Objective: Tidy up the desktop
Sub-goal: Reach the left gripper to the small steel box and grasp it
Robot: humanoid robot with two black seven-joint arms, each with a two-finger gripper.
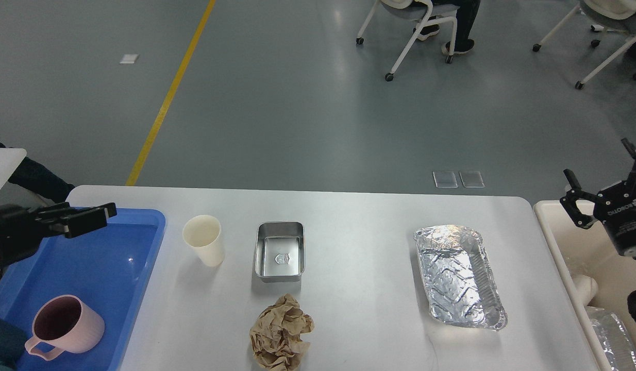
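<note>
pink mug [65, 325] sits in blue tray [117, 268]; cup [204, 240], tin [279, 251], crumpled paper [280, 332], foil tray [459, 275] remain on surface [359, 216]; right fingers [601, 178] spread, left fingers [88, 217] pressed together, empty

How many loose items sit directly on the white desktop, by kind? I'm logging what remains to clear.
On the desktop:
Paper cup: 1
Steel tin: 1
Foil tray: 1
Crumpled brown paper: 1
Total: 4
Not counted: the pink mug in the blue tray.
</note>
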